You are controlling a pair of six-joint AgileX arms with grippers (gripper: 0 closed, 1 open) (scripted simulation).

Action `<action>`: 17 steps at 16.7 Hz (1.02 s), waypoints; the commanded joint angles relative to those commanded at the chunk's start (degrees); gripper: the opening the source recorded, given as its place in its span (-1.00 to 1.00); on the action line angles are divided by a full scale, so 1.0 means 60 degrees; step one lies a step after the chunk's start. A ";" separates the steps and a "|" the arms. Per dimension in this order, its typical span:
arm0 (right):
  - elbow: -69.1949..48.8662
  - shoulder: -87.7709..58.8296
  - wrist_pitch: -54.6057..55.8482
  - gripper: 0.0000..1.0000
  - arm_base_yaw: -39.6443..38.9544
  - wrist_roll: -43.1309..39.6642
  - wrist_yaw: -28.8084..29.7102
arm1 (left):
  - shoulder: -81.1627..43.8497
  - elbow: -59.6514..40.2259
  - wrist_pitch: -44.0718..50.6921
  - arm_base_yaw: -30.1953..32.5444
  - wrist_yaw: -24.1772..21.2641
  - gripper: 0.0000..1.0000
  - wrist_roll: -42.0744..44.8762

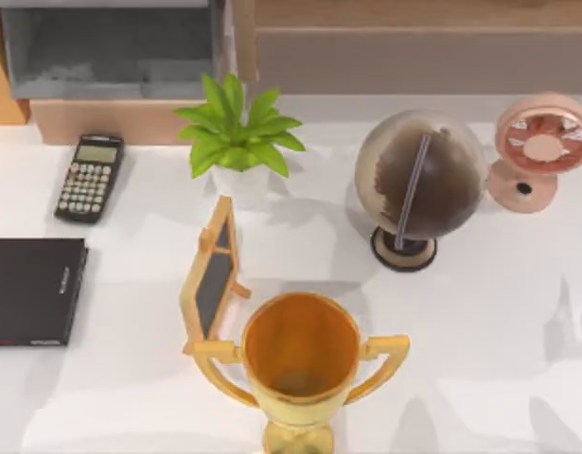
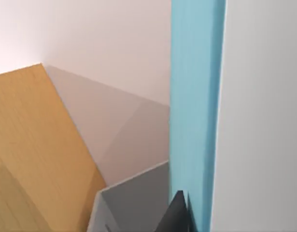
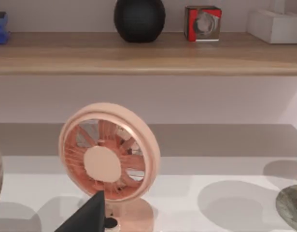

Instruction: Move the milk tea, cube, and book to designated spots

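Observation:
The teal-blue book (image 2: 194, 111) stands on edge right in front of the left wrist camera, its white page side beside the cover. My left gripper (image 2: 179, 215) is shut on the book, one dark finger lying against the cover. The cube (image 3: 202, 22), red with grey faces, rests on a wooden shelf (image 3: 148, 53) above the table, far from the dark part of my right gripper (image 3: 88, 217) in front of the pink fan (image 3: 109, 154). The milk tea is out of view.
On the table stand a gold trophy (image 1: 300, 364), a small easel blackboard (image 1: 213, 279), a potted plant (image 1: 236, 132), a globe (image 1: 418, 184), a calculator (image 1: 90, 177) and a thin black book (image 1: 33, 290). A grey box (image 2: 134, 203) lies below the held book.

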State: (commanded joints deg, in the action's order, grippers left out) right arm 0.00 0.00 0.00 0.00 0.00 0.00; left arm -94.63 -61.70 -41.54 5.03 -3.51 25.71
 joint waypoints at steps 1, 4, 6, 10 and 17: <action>0.0000 0.0000 0.0000 1.00 0.0000 0.0000 0.0000 | 0.0440 0.0562 -0.0152 -0.0207 -0.0254 -1.00 0.0837; 0.0000 0.0000 0.0000 1.00 0.0000 0.0000 0.0000 | 0.1670 0.2390 -0.0502 -0.0926 -0.0944 -1.00 0.3487; 0.0000 0.0000 0.0000 1.00 0.0000 0.0000 0.0000 | 0.2301 0.3697 -0.0607 -0.1397 -0.1348 -1.00 0.5268; 0.0000 0.0000 0.0000 1.00 0.0000 0.0000 0.0000 | 0.2876 0.6426 -0.0491 -0.2157 -0.2043 -1.00 0.8621; 0.0000 0.0000 0.0000 1.00 0.0000 0.0000 0.0000 | 0.2835 0.9504 -0.0203 -0.3543 -0.2339 -1.00 1.2276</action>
State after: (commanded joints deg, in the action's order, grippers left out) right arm 0.00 0.00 0.00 0.00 0.00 0.00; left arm -77.62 -4.68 -42.75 -16.23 -17.54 99.36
